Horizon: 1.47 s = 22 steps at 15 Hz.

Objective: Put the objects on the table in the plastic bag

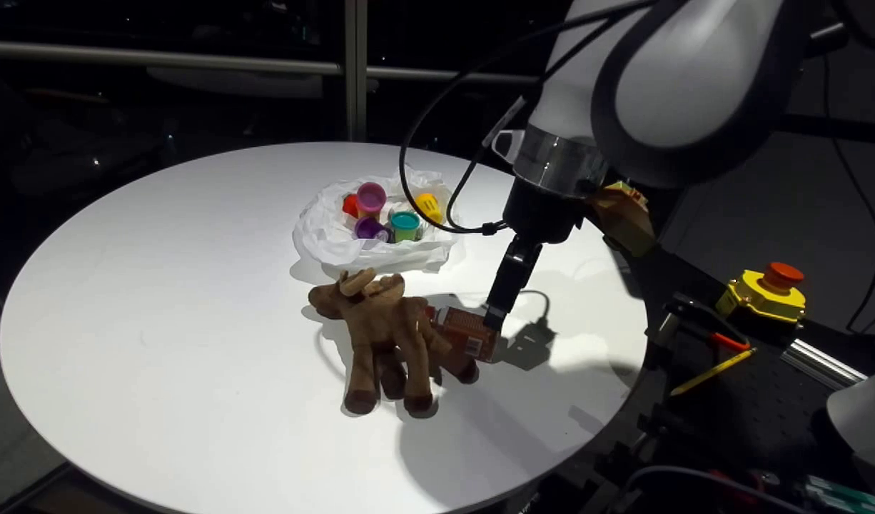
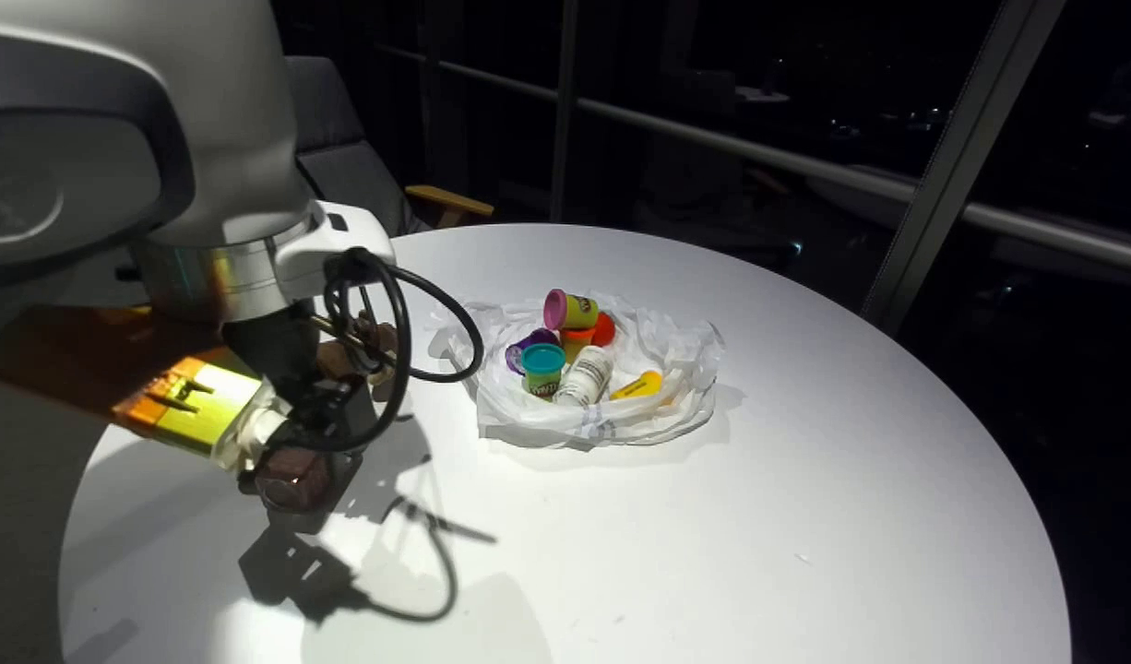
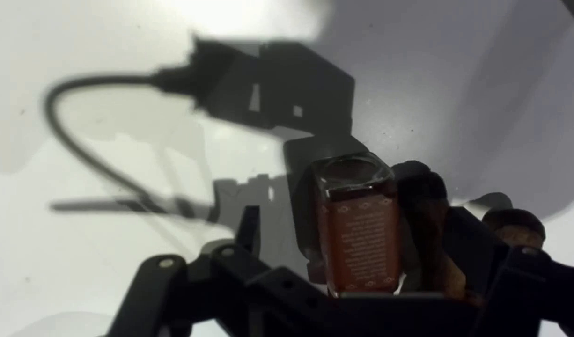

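- your hand (image 3: 357, 229) is spread wide, pinching nothing; its 2 fingers (image 3: 249, 229) stand on either side of the red-labelled bottle (image 3: 359, 243).
- that bottle lies on the desk (image 1: 159, 343), just beside the plush animal (image 1: 387, 321); gripping it looks like the current step.
- mind the plush side: a plush leg (image 3: 428, 213) shows between the finger there and the glass, so squeezing from here would likely trap it too.
- ease sideways or turn a little so the pad slips between leg and bottle, and centre up before closing.
- the views leave it unclear how low the fingers reach; check depth first.
- the glass may be slick, so take the flat sides gently and lift straight up.
- the plastic bag (image 2: 529, 429) lies open on the desk, well apart from the hand, with a teal-lidded tub (image 2: 542, 358), a white bottle (image 2: 586, 373) and a yellow piece (image 2: 639, 385) among the things inside.
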Motion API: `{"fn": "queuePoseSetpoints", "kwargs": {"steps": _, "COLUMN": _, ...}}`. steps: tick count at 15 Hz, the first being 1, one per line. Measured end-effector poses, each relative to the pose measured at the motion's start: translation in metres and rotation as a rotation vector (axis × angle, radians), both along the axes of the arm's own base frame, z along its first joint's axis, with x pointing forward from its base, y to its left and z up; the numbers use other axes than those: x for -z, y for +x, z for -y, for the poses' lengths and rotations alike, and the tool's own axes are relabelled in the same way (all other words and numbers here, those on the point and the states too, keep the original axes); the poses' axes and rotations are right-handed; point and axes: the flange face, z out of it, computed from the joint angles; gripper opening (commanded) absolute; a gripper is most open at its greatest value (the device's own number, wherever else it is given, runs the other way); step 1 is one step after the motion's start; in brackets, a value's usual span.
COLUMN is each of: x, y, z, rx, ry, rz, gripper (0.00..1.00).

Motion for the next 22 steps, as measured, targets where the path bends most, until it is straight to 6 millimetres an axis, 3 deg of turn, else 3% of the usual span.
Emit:
{"fn": "queuePoseSetpoints", "kwargs": {"steps": 7, "x": 0.026, "y": -0.007, "z": -0.014, "rx": -0.243, "ry": -0.020, "rz": 0.183, "gripper": 1.00}}
{"fn": "queuePoseSetpoints", "kwargs": {"steps": 8, "x": 0.030, "y": -0.008, "z": -0.013, "rx": -0.262, "ry": -0.020, "rz": 0.188, "gripper": 0.93}}
{"fn": "queuePoseSetpoints", "kwargs": {"steps": 9, "x": 0.034, "y": -0.010, "z": -0.012, "rx": -0.275, "ry": -0.020, "rz": 0.191, "gripper": 0.74}}
{"fn": "queuePoseSetpoints", "kwargs": {"steps": 15, "x": 0.045, "y": -0.010, "z": -0.016, "rx": -0.305, "ry": -0.004, "rz": 0.207, "gripper": 0.28}}
{"fn": "queuePoseSetpoints", "kwargs": {"steps": 19, "x": 0.039, "y": -0.002, "z": -0.021, "rx": -0.269, "ry": 0.015, "rz": 0.223, "gripper": 0.24}}
{"fn": "queuePoseSetpoints", "kwargs": {"steps": 22, "x": 0.024, "y": 0.016, "z": -0.010, "rx": -0.204, "ry": 0.010, "rz": 0.232, "gripper": 0.24}}
